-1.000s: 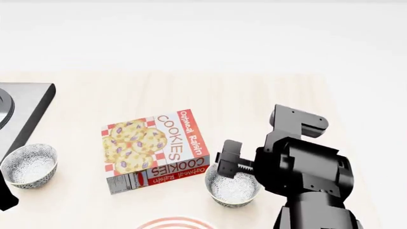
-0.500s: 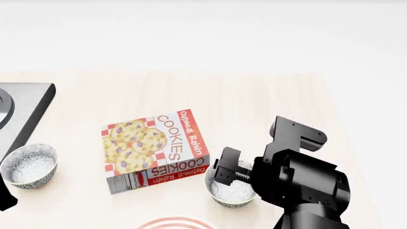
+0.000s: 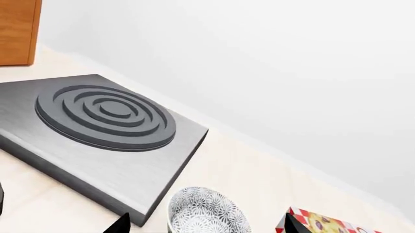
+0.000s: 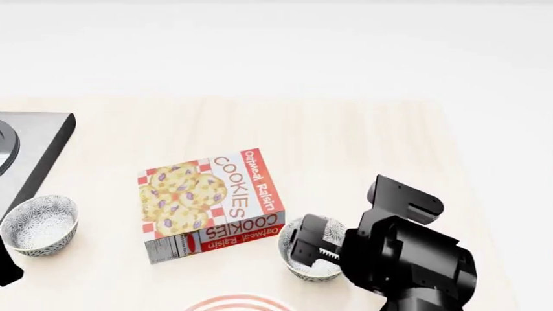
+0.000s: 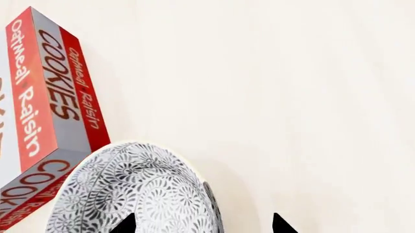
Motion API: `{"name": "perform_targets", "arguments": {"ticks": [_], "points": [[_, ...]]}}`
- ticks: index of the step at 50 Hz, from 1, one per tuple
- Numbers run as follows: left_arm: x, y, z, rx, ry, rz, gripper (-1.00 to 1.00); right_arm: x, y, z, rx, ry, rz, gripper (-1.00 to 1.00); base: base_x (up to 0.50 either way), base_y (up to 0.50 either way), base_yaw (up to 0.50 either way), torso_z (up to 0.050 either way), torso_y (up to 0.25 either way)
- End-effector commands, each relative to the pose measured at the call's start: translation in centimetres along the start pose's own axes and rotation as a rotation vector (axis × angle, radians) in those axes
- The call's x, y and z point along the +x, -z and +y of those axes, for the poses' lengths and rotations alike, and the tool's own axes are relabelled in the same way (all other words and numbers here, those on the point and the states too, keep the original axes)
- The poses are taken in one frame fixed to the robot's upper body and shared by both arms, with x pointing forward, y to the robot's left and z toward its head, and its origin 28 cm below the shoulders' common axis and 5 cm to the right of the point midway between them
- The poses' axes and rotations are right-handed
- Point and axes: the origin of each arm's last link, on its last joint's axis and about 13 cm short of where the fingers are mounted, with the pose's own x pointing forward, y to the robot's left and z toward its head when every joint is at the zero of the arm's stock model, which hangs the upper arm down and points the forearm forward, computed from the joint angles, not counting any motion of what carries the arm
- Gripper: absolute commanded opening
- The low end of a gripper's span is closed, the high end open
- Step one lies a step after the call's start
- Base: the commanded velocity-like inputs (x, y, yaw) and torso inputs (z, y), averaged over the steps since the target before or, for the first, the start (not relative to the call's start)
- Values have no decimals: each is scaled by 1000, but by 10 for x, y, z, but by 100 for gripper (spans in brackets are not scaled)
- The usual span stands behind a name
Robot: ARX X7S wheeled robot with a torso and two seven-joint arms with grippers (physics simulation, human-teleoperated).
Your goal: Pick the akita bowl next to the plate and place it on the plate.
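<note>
Right hand [image 4: 313,245], fingers spread, sits over the speckled grey-on-white bowl [image 4: 304,260], just right of the cookie box [image 4: 210,204]; plate [image 4: 233,302] near. Left hand's state is unclear.

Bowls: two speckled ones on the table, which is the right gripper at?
The bowl right of the cookie box, just above the plate. The right gripper sits over its rim; the other bowl sits far left by the stove.

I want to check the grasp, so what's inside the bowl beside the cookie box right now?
The right pincer reaches into the akita bowl; nothing else shows on its pale interior, though the arm hides much of it.
</note>
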Motion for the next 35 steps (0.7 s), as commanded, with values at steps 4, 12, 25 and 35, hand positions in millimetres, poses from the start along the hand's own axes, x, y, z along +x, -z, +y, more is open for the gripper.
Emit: {"name": "perform_targets", "arguments": {"ticks": [4, 12, 25, 35], "points": [[0, 0, 0, 1, 0, 1, 100, 3, 8, -2, 7, -6, 30, 100, 0, 0, 0, 0, 0], [0, 0, 0, 1, 0, 1, 100, 3, 9, -2, 0, -11, 40, 100, 0, 0, 0, 0, 0], [0, 1, 1, -2, -1, 2, 100, 2, -3, 4, -48, 18, -64, -100, 0, 0, 0, 0, 0], [0, 1, 0, -2, -1, 2, 100, -25, -38, 21, -183, 4, -283, -100, 0, 0, 0, 0, 0]]}}
